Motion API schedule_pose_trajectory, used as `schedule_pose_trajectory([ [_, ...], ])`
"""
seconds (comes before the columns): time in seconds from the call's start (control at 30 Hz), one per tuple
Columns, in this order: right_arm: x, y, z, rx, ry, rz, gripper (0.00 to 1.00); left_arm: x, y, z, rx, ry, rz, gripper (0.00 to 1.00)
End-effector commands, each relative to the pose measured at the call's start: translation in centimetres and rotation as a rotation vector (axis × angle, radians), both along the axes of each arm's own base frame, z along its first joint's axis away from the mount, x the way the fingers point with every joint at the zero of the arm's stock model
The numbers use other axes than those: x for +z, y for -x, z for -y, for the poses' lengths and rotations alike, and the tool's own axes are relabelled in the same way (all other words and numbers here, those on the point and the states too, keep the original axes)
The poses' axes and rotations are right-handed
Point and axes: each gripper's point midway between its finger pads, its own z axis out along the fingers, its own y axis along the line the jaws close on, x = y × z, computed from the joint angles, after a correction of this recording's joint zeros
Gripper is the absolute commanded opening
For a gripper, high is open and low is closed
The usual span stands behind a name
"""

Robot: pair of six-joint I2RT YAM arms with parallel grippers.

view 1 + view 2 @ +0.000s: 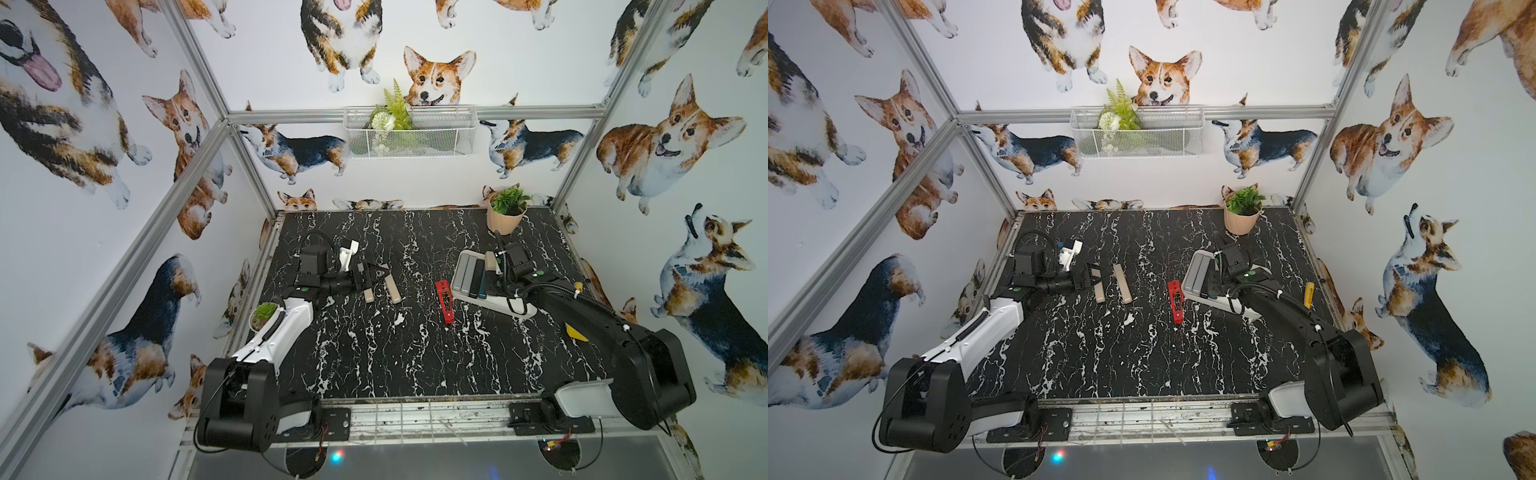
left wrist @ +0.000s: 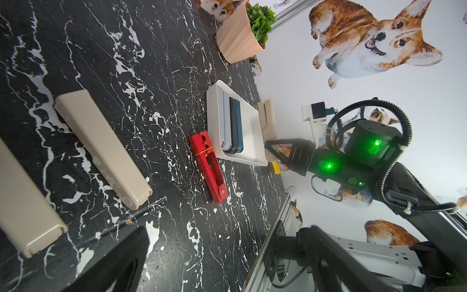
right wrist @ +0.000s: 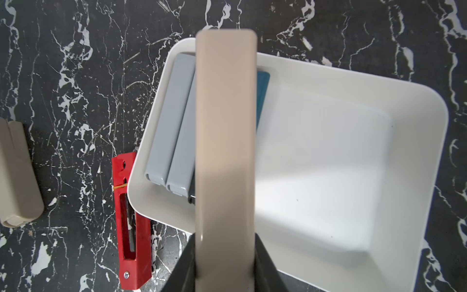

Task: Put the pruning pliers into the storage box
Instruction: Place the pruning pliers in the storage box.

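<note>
The white storage box sits right of the table's middle. Two grey pruning pliers, a black one and a teal one lie side by side along its left wall. My right gripper is shut on a beige plier, held just above the box. A red plier lies on the table against the box's left side. Two more beige pliers lie further left. My left gripper hovers open over them, with only bare table between its fingers.
A peach plant pot stands at the back right corner. A small potted plant sits at the left edge beside my left arm. A yellow-handled tool lies near the right edge. A white wire basket hangs on the back wall.
</note>
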Motion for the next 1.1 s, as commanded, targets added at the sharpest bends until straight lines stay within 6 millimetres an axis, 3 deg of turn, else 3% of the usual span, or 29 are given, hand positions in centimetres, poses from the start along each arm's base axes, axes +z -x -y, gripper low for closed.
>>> schedule_pose_trajectory([
  [0.0, 0.8, -1.3, 0.1, 0.004, 0.009, 0.040, 0.00, 0.7, -0.1, 0.4, -0.036, 0.013, 0.032, 1.00],
  [0.47, -2.8, -2.2, 2.1, -0.058, 0.038, -0.017, 0.00, 0.9, -0.3, 0.6, -0.052, 0.029, 0.029, 1.00],
  [0.7, -3.6, -2.5, 3.3, -0.088, 0.045, -0.022, 0.00, 0.9, -0.2, 0.6, -0.050, 0.025, 0.032, 1.00],
  [1.07, -5.5, -2.6, 3.6, -0.096, 0.049, -0.058, 0.00, 1.0, -0.2, 0.6, -0.051, 0.026, 0.035, 1.00],
])
